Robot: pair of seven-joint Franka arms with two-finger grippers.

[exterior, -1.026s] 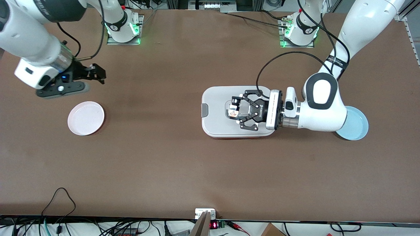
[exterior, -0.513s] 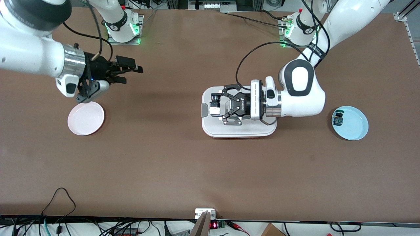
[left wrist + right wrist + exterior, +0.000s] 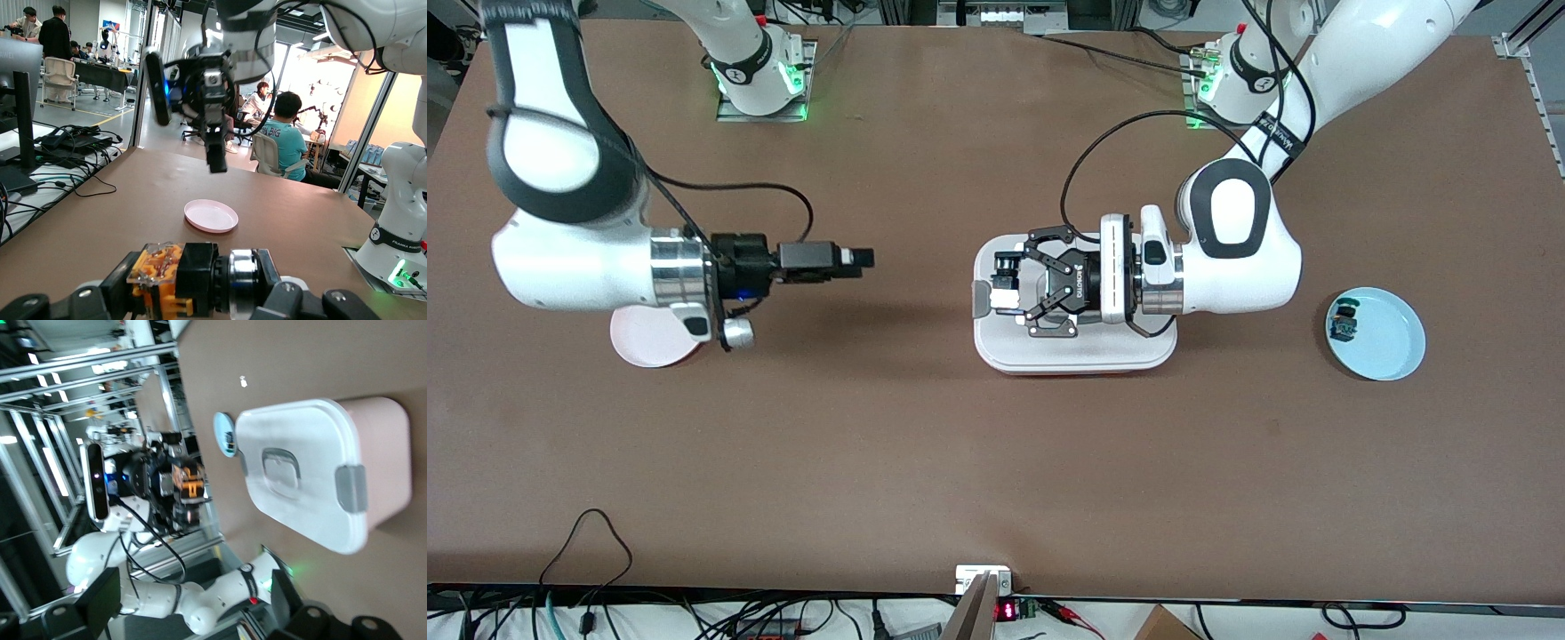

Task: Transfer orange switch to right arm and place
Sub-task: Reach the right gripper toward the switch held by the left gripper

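Brown bench (image 3: 925, 444), two white arms reaching in toward each other.

Right arm (image 3: 578, 267) comes in horizontal from its end of the bench, silver wrist band, blue light at the wrist. Right claw (image 3: 861, 258) points toward the box, over bare bench, fingers released and nothing between them. In the left wrist view the same claw (image 3: 215, 157) hangs above the pink plate (image 3: 211, 215).

Left arm (image 3: 1227, 267) lies level over the white lidded box (image 3: 1005, 356), which has grey latches and a pinkish base in the right wrist view (image 3: 320, 480). Left claw (image 3: 1009, 286), black linkage type with white lettering, is over the box lid, clenched on the orange switch (image 3: 160, 277).

Orange switch: small blocky part, black body, translucent orange housing with metal contacts showing inside, silver ring toward one end. Held up in the air over the box, lying sideways between the left claw's fingers. Right wrist view shows it (image 3: 190, 483) as an orange-and-black block at the tip of the left claw.

Pink plate sits partly under the right arm's wrist in the front view (image 3: 645, 342). Blue plate (image 3: 1392, 342) at the left arm's end of the bench holds a small dark part with a green-blue cap (image 3: 1343, 324).
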